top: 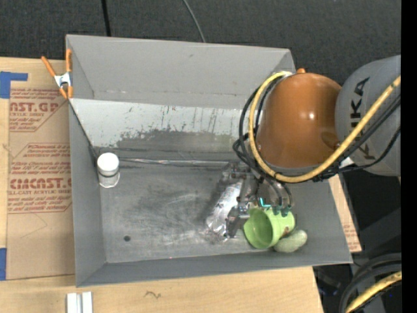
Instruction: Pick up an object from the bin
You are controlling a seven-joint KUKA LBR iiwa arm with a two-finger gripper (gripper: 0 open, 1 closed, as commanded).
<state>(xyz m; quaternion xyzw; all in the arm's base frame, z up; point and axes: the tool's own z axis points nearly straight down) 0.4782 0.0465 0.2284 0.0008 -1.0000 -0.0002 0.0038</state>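
End effector point(225, 215) low over floor of grey metal bin point(163, 113), front right; how far open, cannot tell. Green plastic cup point(262, 228) lies sideways just beside it. Small white capped jar point(108, 169) well apart, left.

1. A small white jar point(108, 169) with a white screw lid stands upright at the left end of the bin point(176, 64), on the floor close against the left wall.
2. A pale green oval lump point(291, 241) lies in the near right corner of the floor, close to the front wall and well apart from the jar.
3. A small dark spot point(127, 239) sits on the floor towards the near left; whether it is a mark or a hole cannot be told.
4. A light wooden table point(195, 298) shows along the bin's near edge.
5. A thin black cable point(186, 8) curves across the dark ground behind the bin.
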